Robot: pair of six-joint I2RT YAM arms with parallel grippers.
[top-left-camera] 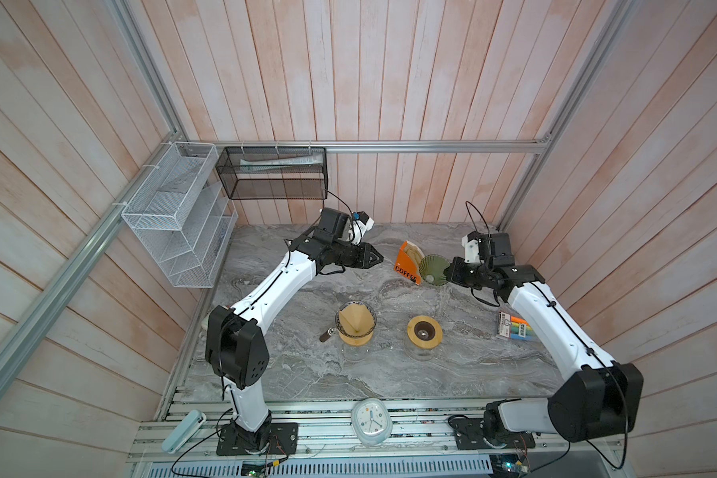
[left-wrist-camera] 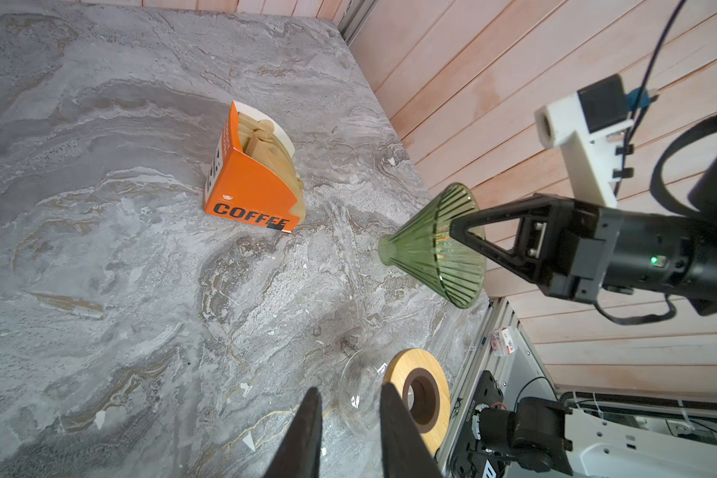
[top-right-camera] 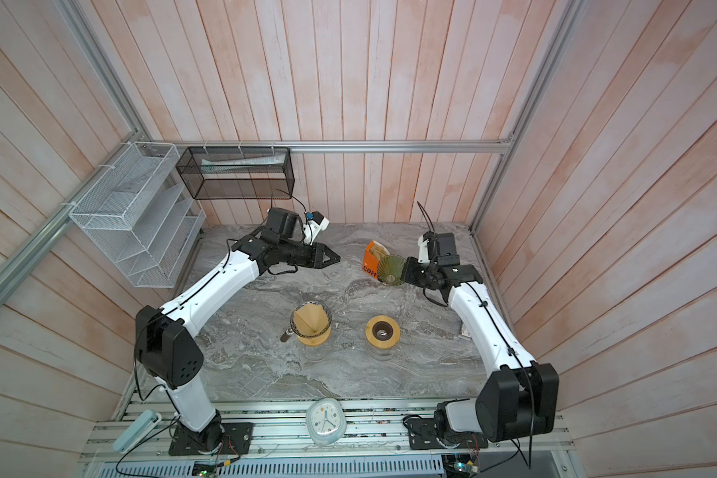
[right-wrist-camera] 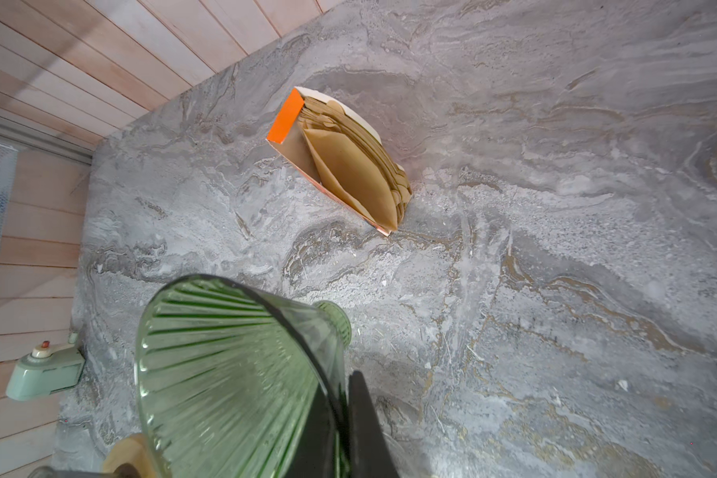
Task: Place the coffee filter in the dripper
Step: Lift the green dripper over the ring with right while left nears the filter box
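While clenched on the rim of the dripper [left-wrist-camera: 427, 244], right gripper [top-left-camera: 448, 272] holds it tilted above the desk [top-left-camera: 472, 351] near the back right corner.
Filters [right-wrist-camera: 357, 174]: stacked upright in orange box [left-wrist-camera: 249, 190], on desk just beside dripper. Left gripper [left-wrist-camera: 350, 391]: released, empty, above desk near back edge, well apart from box.

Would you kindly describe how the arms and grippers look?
The left arm and right arm have white shells, black joint housings and thin black cables. The left gripper and right gripper are black with hollow triangular fingers; camera brackets are white.
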